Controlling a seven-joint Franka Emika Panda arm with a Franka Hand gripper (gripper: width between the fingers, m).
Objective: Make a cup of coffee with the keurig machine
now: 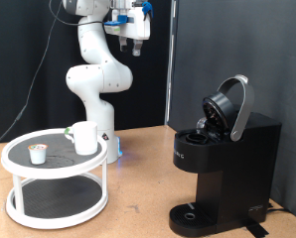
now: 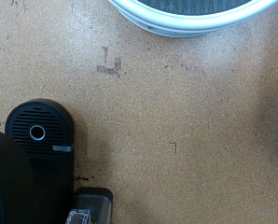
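The white mug (image 1: 85, 137) stands upright on the top shelf of a round white two-tier stand (image 1: 29, 169) at the exterior view's left. A small white pod with a tan top (image 1: 37, 153) sits on the same shelf, further to the exterior view's left. The black keurig machine (image 1: 222, 169) stands at the exterior view's right with its domed lid (image 1: 230, 104) raised. My gripper (image 1: 134, 42) hangs high above the table, between the stand and the machine, holding nothing that shows. The wrist view shows the machine's round drip base (image 2: 38, 133) and the stand's rim (image 2: 190, 17), but no fingers.
The wooden table (image 1: 138, 198) lies between the stand and the machine. The arm's white base (image 1: 100, 109) stands behind the stand. A dark curtain (image 1: 227, 50) hangs behind the machine.
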